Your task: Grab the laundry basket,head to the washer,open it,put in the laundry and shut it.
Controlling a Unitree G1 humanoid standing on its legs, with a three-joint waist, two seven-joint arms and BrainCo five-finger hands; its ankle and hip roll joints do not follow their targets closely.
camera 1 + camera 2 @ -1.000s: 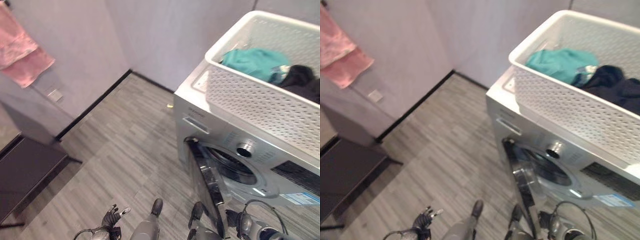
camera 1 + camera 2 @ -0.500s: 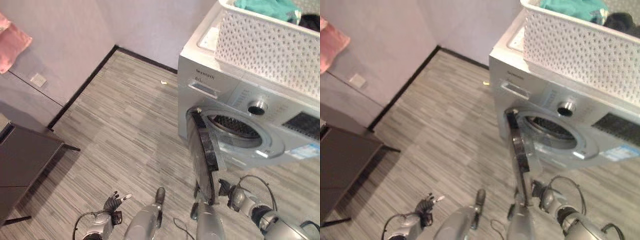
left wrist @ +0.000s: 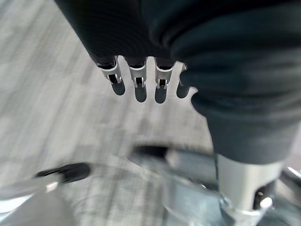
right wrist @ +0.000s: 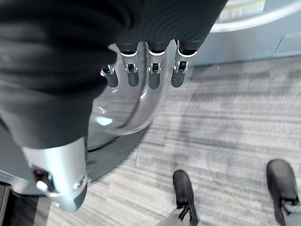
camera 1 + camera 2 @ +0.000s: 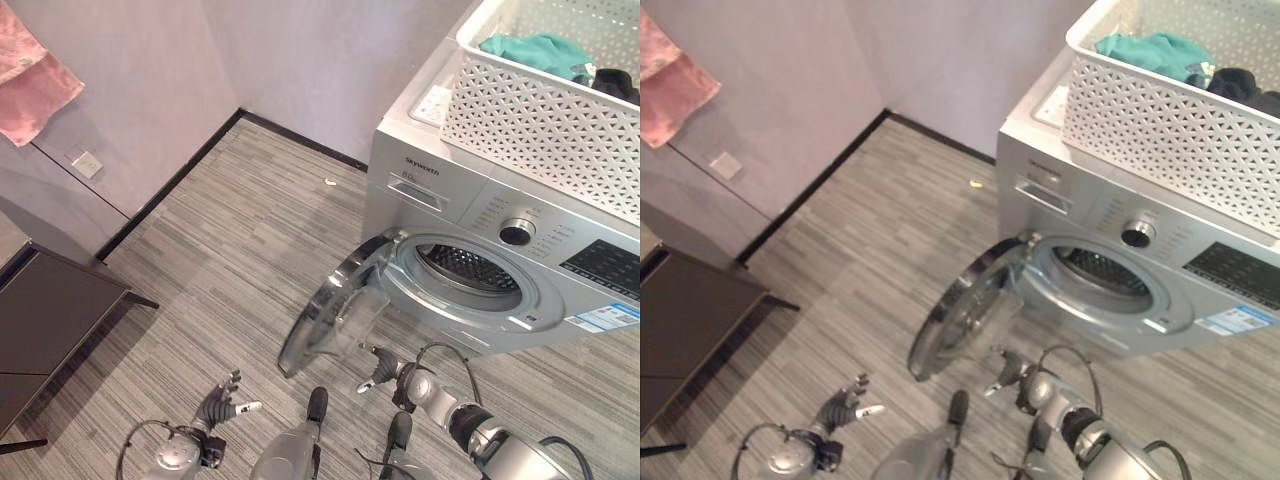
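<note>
Grey striped plank floor [image 5: 230, 250] fills the corner where the silver front-loading washer [image 5: 480, 215] stands. Its round glass door [image 5: 335, 315] is swung wide open. On top of the washer rests the white perforated plastic laundry basket [image 5: 545, 110], with teal and dark laundry [image 5: 535, 52] inside. Both the right hand [image 5: 385, 368] and the left hand [image 5: 222, 405] hang low with relaxed, straight fingers, holding nothing. Loading the laundry and shutting the door remain.

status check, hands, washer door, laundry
Both hands empty: left hand open, low over floor; right hand open by the washer door. Door swung open. Laundry in basket atop washer.
</note>
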